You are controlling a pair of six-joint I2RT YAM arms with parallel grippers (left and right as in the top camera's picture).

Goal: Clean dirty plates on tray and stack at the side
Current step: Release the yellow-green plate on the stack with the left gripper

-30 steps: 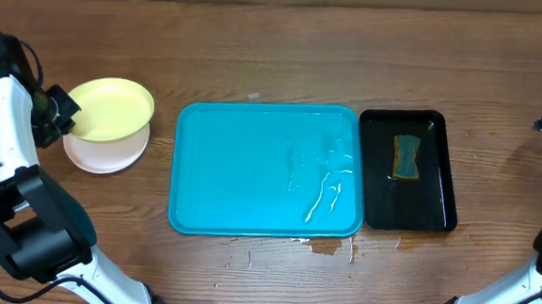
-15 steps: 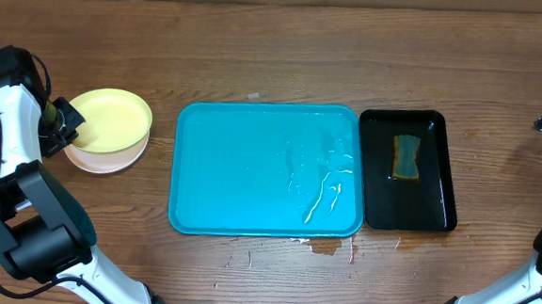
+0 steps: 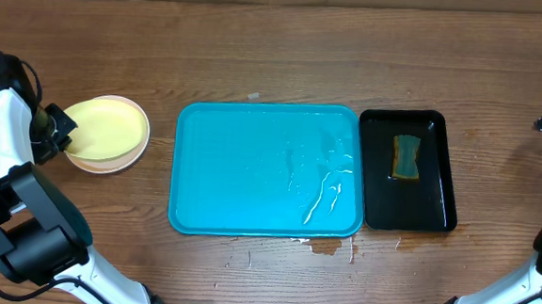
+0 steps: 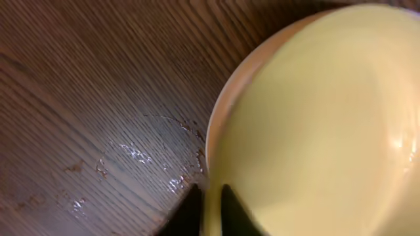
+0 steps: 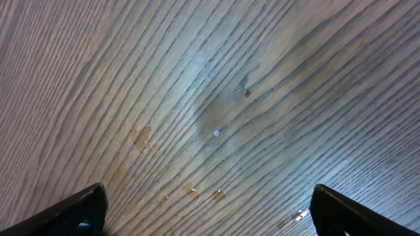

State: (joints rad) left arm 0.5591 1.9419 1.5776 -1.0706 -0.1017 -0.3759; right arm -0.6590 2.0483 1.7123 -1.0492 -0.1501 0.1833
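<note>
Table [image 3: 277,49]: brown wood; wide bare room along the far side and between the black tray and the right arm; its left and right edges are cut off in the overhead view
Tray [image 3: 232,168]: bright cyan, centred on the table, long side parallel to the near edge; holds only water streaks [image 3: 323,195] on its right half; a small puddle [image 3: 326,248] lies on the wood touching its near rim
Black tray [image 3: 437,209]: just beside the cyan tray's right rim, a thin gap between them; a sponge [image 3: 405,156] lies flat in its far half
Yellow-green plate [image 3: 107,128]: left of the tray and apart from it, on top of a lower plate [image 3: 119,164] whose pale rim shows along the far, right and near sides; how many plates lie underneath cannot be told
Left gripper [image 4: 209,206]: at the stack's left edge, fingers clamped on the yellow-green plate's rim; only the fingertips show in the wrist view
Right gripper [image 5: 210,213]: at the far right table edge, over bare wood, fingers spread wide with nothing between them
</note>
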